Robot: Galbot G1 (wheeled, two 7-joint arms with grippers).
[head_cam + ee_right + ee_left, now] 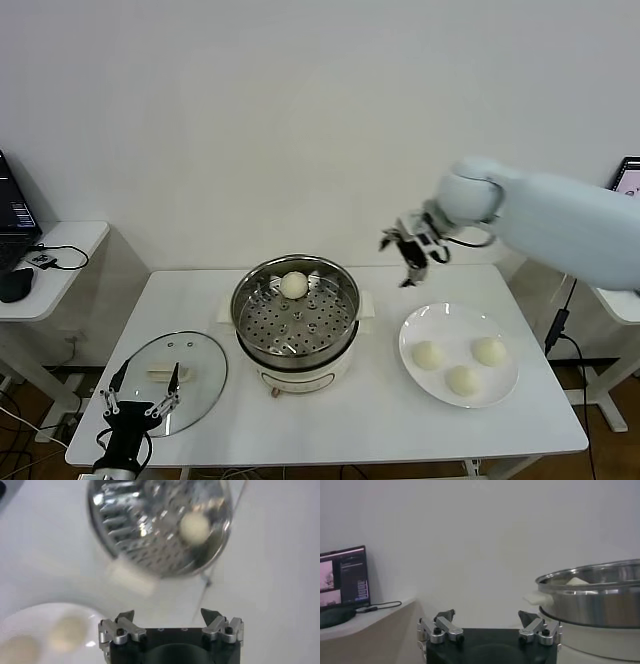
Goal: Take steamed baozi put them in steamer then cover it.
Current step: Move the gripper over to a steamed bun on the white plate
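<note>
While one baozi (293, 285) sits on the perforated tray at the far side of the steamer (296, 352), three more lie on the white plate (413, 325) to the steamer's right: one on the plate's left part (428, 354), one on its right part (489, 351) and one nearest the table's front edge (462, 380). Each bun is round, with no long axis to speak of. The steamer stands upright and uncovered at the middle of the white table (330, 430), its open mouth facing up.

Lying flat on the table to the steamer's left, apart from it, is the glass cover (205, 362); its cream rectangular handle (162, 376) runs roughly left to right across the lid's centre.

Raised in the air above the table, between the steamer and the plate and toward the far edge, the right gripper (407, 252) holds nothing, its fingers spread wide, as the right wrist view (169, 616) confirms. The left gripper (141, 393) is held high at the table's front left corner, over the near edge of the cover, fingers likewise spread apart and empty (487, 616).
</note>
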